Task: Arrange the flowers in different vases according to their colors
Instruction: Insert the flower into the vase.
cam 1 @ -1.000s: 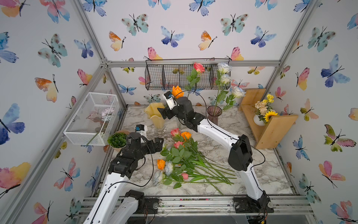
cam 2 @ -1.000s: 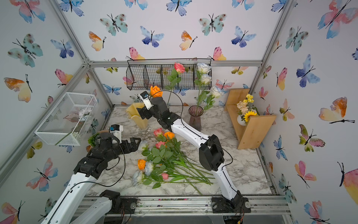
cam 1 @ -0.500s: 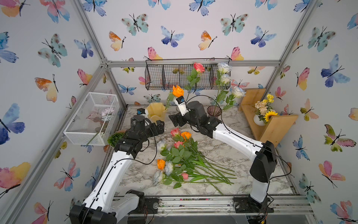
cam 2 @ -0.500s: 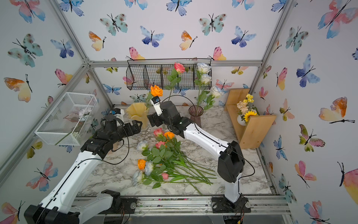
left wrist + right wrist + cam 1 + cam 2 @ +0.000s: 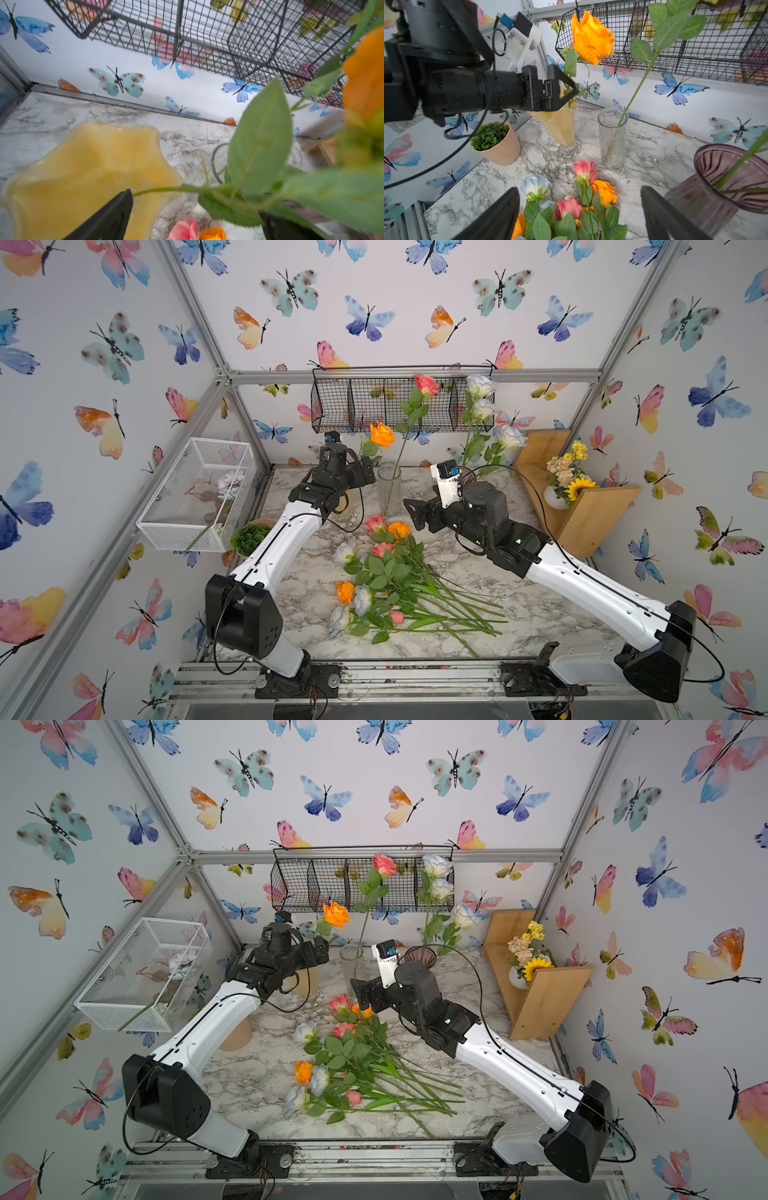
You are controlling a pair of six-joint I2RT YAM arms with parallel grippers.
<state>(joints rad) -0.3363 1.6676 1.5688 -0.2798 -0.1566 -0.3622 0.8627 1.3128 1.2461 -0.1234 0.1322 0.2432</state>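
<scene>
Over the last second the orange rose (image 5: 382, 434) had hardly shifted, but the grippers around it had traded places. The right gripper (image 5: 411, 515) had drawn back from it toward the middle of the worktop (image 5: 519, 614), and the left gripper (image 5: 572, 89) had risen from low beside the succulent (image 5: 490, 135) to the rose's stem. We found the rose standing in the yellow vase (image 5: 560, 124) near the back left corner, its stem leaning out over the ruffled rim toward the clear vase (image 5: 389, 489). The left jaws were spread wide just above that rim with the stem passing between them unclamped, and we could not tell whether either finger touched it. We judged the gripper was there to grasp the rose. The sorting explained the rest: a pink rose (image 5: 427, 384) stood in the clear vase by the back edge. White roses (image 5: 482, 406) stood in the purple vase (image 5: 726, 182), further along that edge toward the right. The right jaws hung open and empty over the heads of the loose flowers (image 5: 386, 572). These lay piled mid-worktop with stems fanned toward the front right corner, and we took this gripper to be lined up for the next pick.
</scene>
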